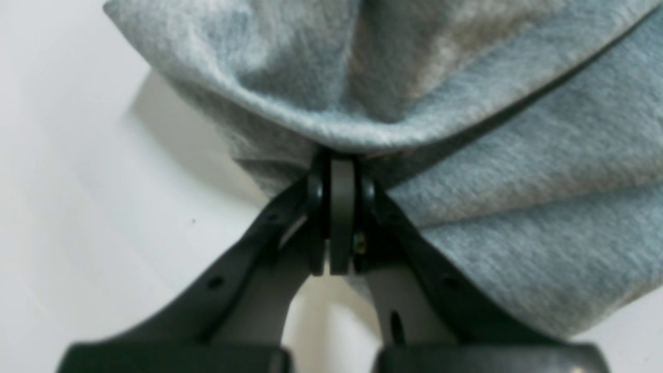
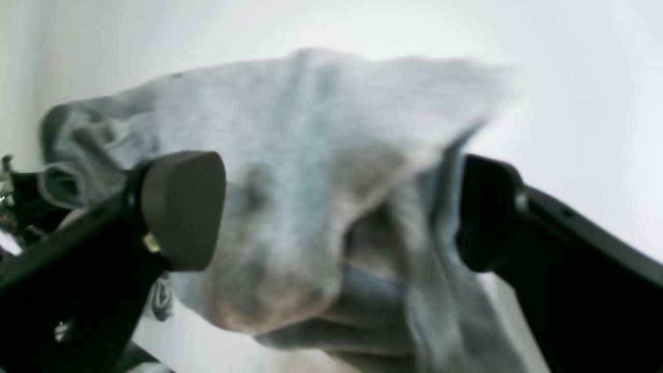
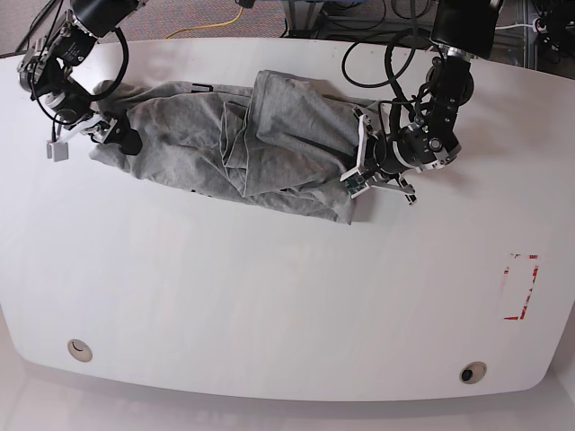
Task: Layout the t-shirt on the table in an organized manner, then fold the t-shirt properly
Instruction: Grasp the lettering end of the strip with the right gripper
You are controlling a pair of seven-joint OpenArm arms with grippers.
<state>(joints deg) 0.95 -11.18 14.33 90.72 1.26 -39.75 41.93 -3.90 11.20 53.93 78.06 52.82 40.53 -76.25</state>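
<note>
The left hand is clenched on a fold of the shirt, at the bundle's right end in the base view. The right hand gapes wide at the left end, cloth between its pads, ungripped. The shirt lies bunched across the worktop's upper middle.

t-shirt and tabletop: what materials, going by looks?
The t-shirt: soft knit, likely cotton jersey, matte heather grey; fuzzy mottled weave and limp folds in the left wrist view. The table: hard, smooth white surface, probably laminate or painted board; its gloss shows soft reflections near the edge.
</note>
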